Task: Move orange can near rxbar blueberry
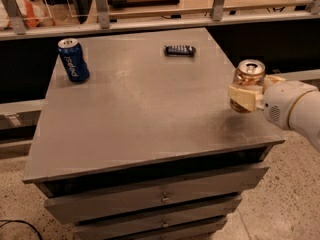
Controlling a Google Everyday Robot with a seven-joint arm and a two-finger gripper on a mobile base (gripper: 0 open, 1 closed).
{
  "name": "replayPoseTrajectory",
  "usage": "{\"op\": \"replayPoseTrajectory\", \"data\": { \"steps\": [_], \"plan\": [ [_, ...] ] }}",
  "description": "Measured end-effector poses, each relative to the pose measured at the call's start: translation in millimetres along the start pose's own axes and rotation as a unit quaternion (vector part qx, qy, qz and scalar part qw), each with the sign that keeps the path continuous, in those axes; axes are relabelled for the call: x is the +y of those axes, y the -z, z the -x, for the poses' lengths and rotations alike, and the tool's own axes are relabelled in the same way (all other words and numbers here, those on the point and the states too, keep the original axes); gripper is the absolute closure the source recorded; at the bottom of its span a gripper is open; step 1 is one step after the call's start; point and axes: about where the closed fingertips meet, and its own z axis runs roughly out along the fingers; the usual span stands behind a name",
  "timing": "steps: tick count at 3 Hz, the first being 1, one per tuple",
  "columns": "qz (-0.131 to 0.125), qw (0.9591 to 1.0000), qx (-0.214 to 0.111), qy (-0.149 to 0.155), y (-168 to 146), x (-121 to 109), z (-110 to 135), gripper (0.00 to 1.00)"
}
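jaws clamped on orange can [250,73] (silver top) | gripper [246,95] at table [140,114] edge

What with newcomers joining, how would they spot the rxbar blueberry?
On the grey cabinet top, near its far edge, lies the rxbar blueberry. It is flat and dark, unlike the Pepsi can and the orange can in the gripper at the right edge.

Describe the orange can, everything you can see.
The orange can is a pale orange-tan soda can with a silver top, seemingly metal, upright. The gripper is clamped around its lower body from the right. It is at the right edge of the table, well apart from the rxbar blueberry at the far edge. Its base is clear of the tabletop.
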Motion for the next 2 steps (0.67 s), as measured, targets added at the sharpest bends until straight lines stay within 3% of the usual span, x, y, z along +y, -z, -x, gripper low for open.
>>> {"op": "replayPoseTrajectory", "data": {
  "steps": [1, 2],
  "plan": [
    [-0.031, 0.9994, -0.01, -0.007, -16.1, -19.9, 12.3, 1.0],
    [-0.041, 0.9986, -0.02, -0.029, -42.0, -37.2, 22.4, 1.0]
  ]
}}
